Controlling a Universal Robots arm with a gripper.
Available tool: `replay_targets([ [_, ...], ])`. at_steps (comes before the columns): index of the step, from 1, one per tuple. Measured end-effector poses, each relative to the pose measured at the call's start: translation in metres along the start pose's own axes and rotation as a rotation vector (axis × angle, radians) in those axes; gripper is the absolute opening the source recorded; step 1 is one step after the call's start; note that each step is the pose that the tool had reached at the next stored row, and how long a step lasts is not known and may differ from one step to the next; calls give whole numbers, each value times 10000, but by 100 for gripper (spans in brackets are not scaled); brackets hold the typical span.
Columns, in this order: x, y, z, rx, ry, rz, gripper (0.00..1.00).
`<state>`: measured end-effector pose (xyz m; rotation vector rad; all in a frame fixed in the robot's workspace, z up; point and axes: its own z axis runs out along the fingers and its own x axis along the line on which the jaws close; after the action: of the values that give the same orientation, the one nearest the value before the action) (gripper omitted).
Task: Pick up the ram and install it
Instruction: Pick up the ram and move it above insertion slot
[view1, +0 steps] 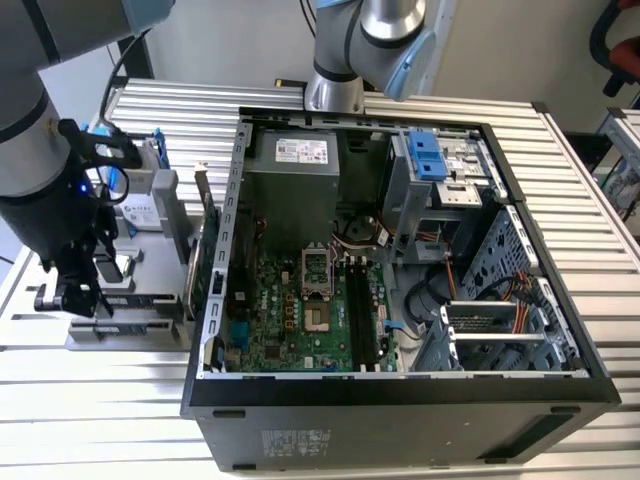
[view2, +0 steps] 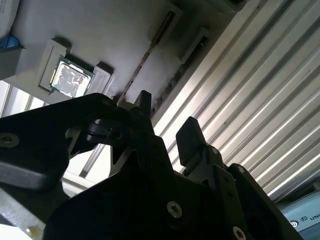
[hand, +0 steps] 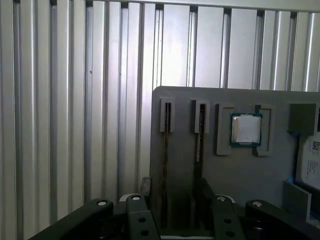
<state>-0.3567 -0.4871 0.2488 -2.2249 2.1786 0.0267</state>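
The ram (hand: 166, 150) stands on edge in a narrow slot of a grey holder plate (hand: 185, 100). In the second wrist view the ram (view2: 150, 50) is a thin brown line. A neighbouring slot (hand: 200, 135) seems to hold another thin board. My gripper (hand: 177, 220) hovers just above these slots, open, with one black finger (hand: 135, 217) on each side of them and nothing held. In the second wrist view the gripper (view2: 167, 122) shows a clear gap between its fingertips. In the exterior view the gripper (view1: 75, 295) hangs over the holder at the exterior view's left, beside the open computer case (view1: 400, 390).
A processor chip (hand: 245, 129) lies in a pocket of the holder beside the slots. A hard drive (view1: 145, 210) stands on the holder beyond the chip, and an upright expansion card (view1: 205, 250) stands between holder and case. Black memory slots (view1: 362, 310) run along the green motherboard. Ribbed aluminium table (hand: 75, 100) surrounds everything.
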Motion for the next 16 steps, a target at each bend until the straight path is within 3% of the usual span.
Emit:
replay_targets([
  [7,4,1,124,-11,0,1,100],
  [11,5,2,162,-142,-2,5,100],
  [16,8,2,251,-159,-3,5,100],
])
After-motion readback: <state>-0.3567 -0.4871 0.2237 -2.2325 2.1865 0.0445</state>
